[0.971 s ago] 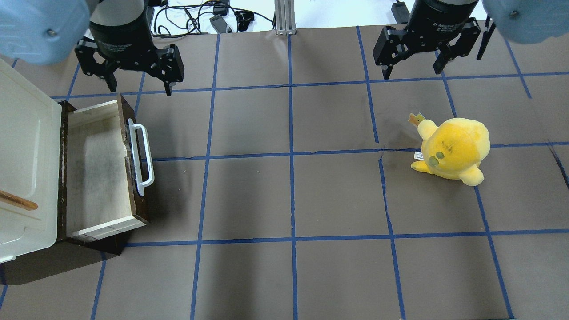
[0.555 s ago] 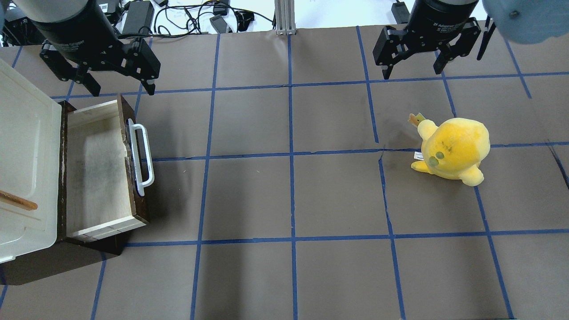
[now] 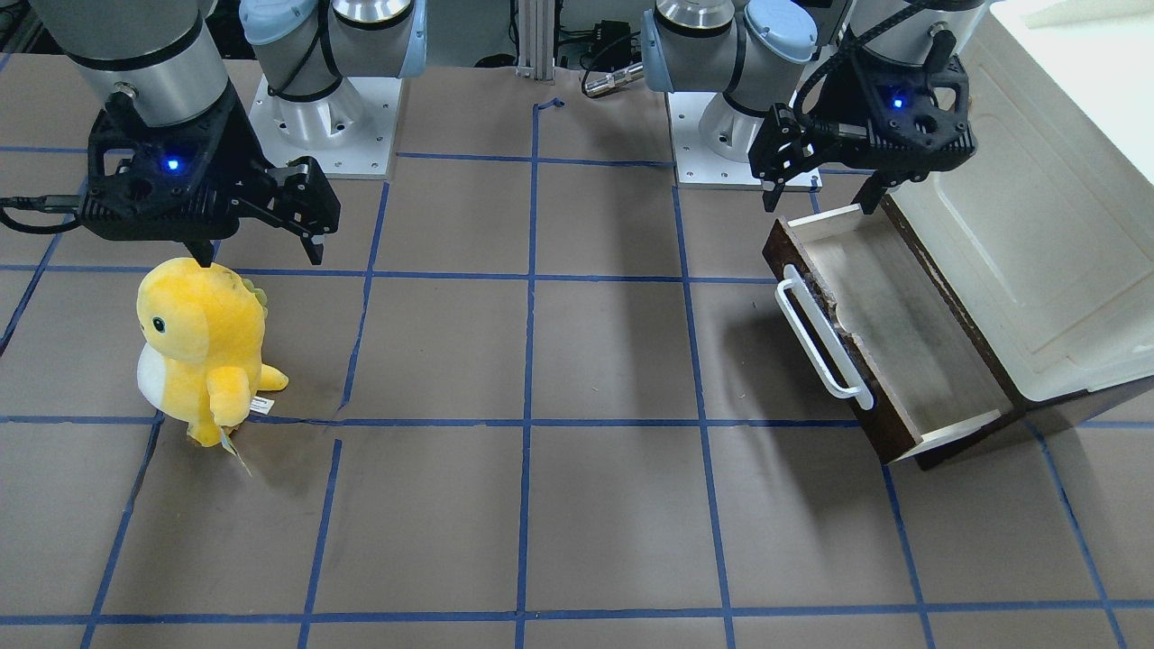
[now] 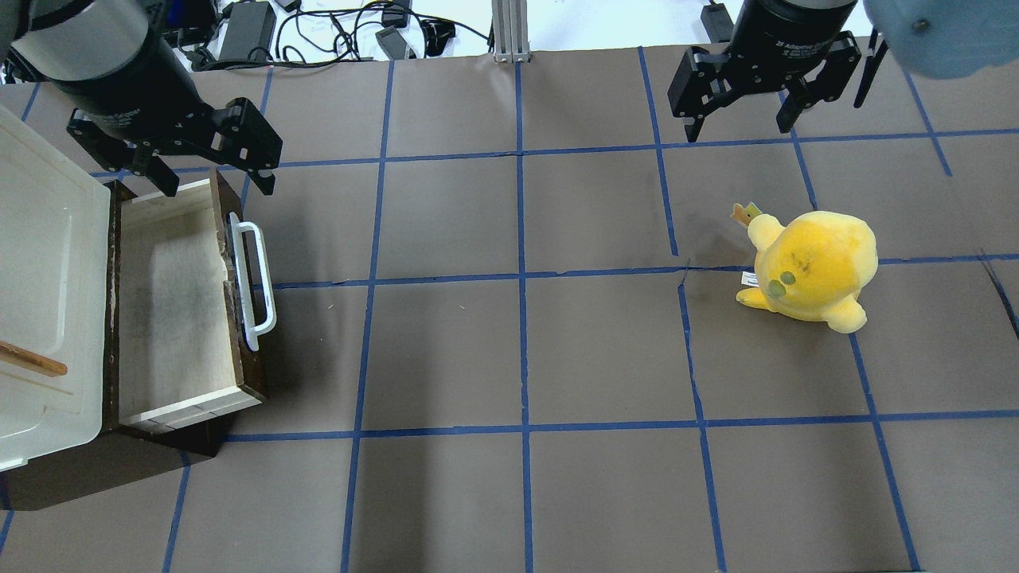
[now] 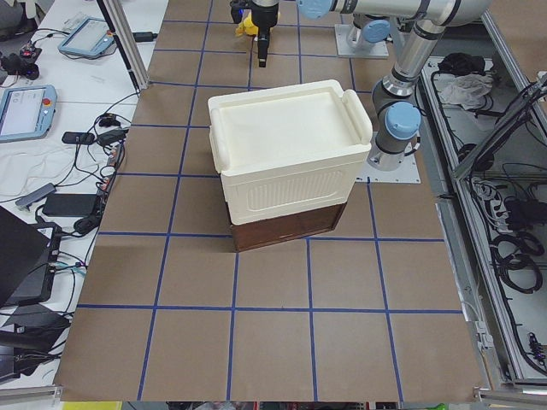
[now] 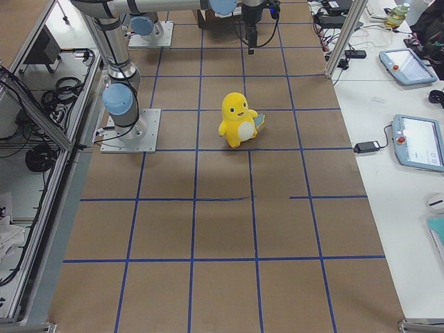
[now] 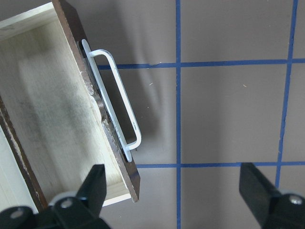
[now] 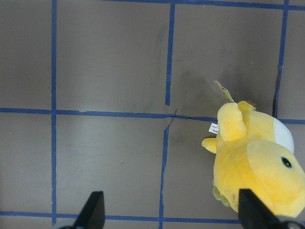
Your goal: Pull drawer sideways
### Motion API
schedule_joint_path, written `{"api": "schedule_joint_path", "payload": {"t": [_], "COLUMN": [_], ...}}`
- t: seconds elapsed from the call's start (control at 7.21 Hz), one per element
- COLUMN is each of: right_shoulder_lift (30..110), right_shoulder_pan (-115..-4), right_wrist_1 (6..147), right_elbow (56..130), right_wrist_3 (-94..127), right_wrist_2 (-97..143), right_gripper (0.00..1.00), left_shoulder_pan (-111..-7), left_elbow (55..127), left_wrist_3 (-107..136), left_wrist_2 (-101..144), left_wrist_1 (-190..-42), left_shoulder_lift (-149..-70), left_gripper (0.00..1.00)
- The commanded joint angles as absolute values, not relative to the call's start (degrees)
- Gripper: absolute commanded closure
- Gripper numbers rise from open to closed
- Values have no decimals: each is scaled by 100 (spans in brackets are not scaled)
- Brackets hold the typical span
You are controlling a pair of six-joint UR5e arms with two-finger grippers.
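Observation:
The drawer (image 4: 171,310) stands pulled out of the cream cabinet (image 4: 48,263) at the table's left, its pale box empty. Its dark brown front carries a white bar handle (image 4: 253,282). It also shows in the front view (image 3: 892,333) and the left wrist view (image 7: 57,119). My left gripper (image 4: 216,185) is open and empty, hovering over the drawer's far end, with the front panel between its fingers (image 7: 93,188) in the wrist view. My right gripper (image 4: 739,127) is open and empty at the far right, away from the drawer.
A yellow plush toy (image 4: 812,267) stands on the right half of the table, just in front of my right gripper (image 3: 261,257). A wooden stick (image 4: 32,360) lies on the cabinet lid. Cables lie beyond the table's far edge.
My left gripper has swung left toward the drawer's far end, still open. The drawer, the plush and my right arm have not moved.

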State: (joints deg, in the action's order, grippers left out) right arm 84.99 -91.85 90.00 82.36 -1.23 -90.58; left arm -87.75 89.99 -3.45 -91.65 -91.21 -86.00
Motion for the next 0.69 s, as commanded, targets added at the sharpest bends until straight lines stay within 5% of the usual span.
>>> {"api": "schedule_joint_path", "payload": {"t": [0.0, 0.55], "right_shoulder_lift": [8499, 8499], "right_shoulder_pan": [-9185, -9185], "right_wrist_1": [9000, 9000], "right_elbow": [8235, 8235], "right_wrist_3": [-123, -123], "right_wrist_2": [-9062, -9062], "right_gripper": [0, 0], "left_shoulder_pan": [-8780, -8789], "left_elbow": [9070, 9070], "left_wrist_3": [-316, -360], "left_wrist_2": [-9132, -9123], "left_wrist_1": [-9026, -9035], "left_shoulder_lift": [-8578, -8569], "left_gripper": [0, 0]}}
